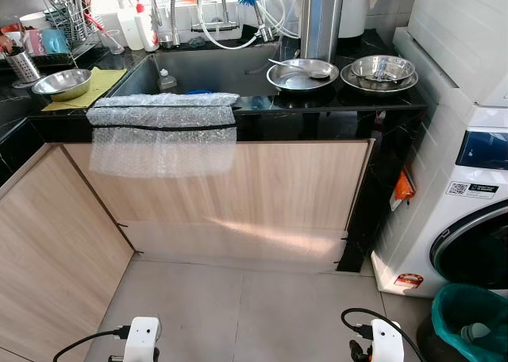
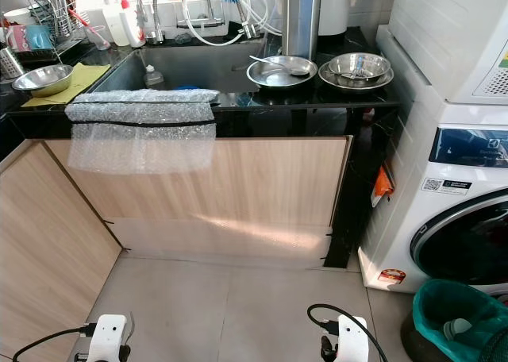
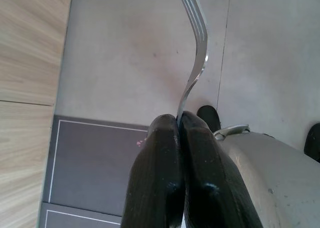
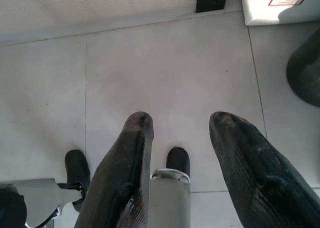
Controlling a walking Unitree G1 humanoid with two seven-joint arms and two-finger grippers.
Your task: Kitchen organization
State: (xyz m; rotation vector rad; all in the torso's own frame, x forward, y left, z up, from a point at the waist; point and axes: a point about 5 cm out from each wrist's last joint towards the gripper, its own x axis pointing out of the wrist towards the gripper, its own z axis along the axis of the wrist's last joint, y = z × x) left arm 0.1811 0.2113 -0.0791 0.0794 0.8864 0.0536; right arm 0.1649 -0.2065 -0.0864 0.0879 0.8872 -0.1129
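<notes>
Grey floor tiles [image 3: 125, 53] behind left claw [image 3: 179, 119] pinching fork [image 3: 197, 48].

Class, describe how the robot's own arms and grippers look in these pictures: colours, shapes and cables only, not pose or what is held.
The left gripper and right gripper each have two long, rounded black fingers, the right ones finely ribbed. From the head camera, each wrist ends in a white boxy block, with a black cable looping from it. Smooth silver-grey body parts show behind the left fingers.

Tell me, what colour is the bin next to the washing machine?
Black bin with a teal green liner, clearest in the left eye view.
</notes>
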